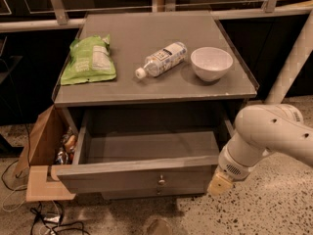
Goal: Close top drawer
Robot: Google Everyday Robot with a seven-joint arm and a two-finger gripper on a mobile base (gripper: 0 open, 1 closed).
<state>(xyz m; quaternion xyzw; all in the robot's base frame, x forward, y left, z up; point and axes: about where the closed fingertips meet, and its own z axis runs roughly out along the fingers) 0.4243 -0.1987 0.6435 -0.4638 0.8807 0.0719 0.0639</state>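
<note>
A speckled terrazzo floor (274, 209) lies under the matte grey counter (146, 38). The top drawer (137, 173), a boxy piece of grey wood with a small round metal knob (161, 182), stands pulled out. The smooth white arm (266, 136) bends down from the right. Its tan pincer (220, 183) sits at the right end of the drawer front; apart or together, I cannot tell.
</note>
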